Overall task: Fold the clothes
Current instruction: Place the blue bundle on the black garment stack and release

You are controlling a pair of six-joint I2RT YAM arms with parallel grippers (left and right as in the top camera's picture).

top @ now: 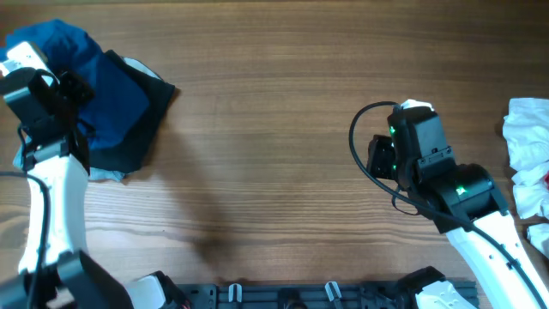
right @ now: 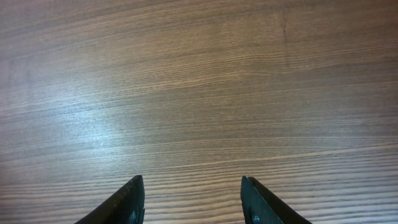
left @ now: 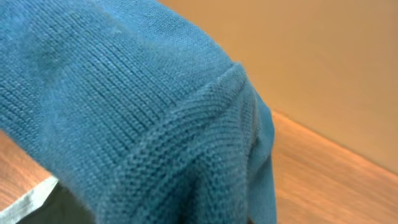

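A brown wood-grain table point(top: 274, 146) lies under glossy light.

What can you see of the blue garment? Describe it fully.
The blue garment is plain deep-blue knit, ribbed with a thicker band along one edge. It hangs crumpled from the left gripper at the left end of the table, over a black garment, with pale cloth showing beneath. The left arm holds it up; cloth fills its wrist view.

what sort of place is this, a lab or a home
Probably a robot test bench rather than a home: a left arm and right arm stand at a wooden table, with a blue pile and a white pile of clothes at its ends.
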